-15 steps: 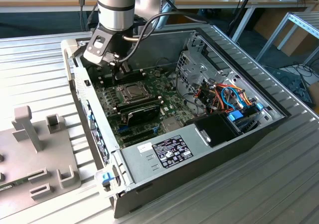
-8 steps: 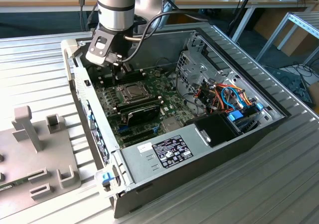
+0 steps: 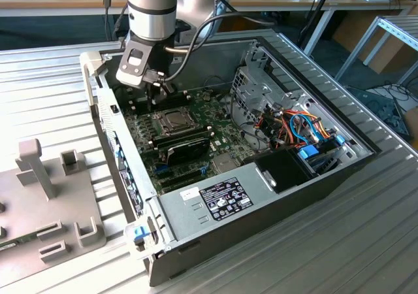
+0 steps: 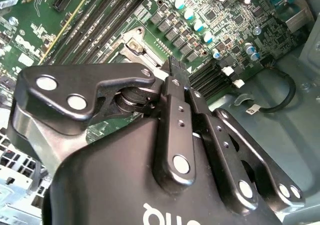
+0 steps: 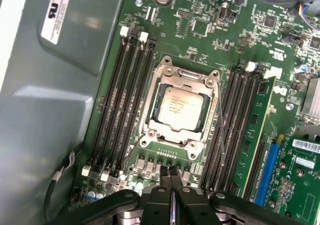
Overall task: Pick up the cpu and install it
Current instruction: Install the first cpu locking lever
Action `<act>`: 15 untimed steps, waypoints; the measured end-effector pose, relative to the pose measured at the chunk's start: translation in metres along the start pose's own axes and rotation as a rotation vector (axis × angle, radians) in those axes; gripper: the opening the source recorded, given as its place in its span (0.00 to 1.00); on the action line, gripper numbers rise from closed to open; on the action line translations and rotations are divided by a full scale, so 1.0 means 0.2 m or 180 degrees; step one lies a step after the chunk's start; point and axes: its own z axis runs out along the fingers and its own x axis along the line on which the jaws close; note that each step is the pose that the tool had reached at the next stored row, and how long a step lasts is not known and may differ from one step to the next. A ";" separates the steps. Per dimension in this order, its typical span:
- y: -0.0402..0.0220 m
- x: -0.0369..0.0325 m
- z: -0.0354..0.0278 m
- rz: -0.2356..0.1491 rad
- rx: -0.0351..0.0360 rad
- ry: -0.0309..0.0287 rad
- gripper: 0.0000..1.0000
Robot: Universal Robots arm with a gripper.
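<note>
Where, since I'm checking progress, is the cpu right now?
In the first wrist view the cpu lies in the socket frame, flanked by memory slots on both sides, with the end effector near the frame's edge.

Silver-grey cpu (image 5: 181, 110), green motherboard (image 5: 210, 30), black end effector (image 5: 170, 172), ribbed grey table (image 3: 339, 242).

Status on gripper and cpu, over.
Gripper shut, empty, above board beside socket. Cpu lies in socket. Nothing over it.
</note>
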 end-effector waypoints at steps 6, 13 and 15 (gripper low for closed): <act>0.000 0.000 0.000 -0.0244 -0.0010 0.0008 0.11; 0.000 0.000 0.000 -0.0582 -0.0025 0.0019 0.11; 0.000 0.000 0.000 -0.0656 -0.0028 0.0021 0.11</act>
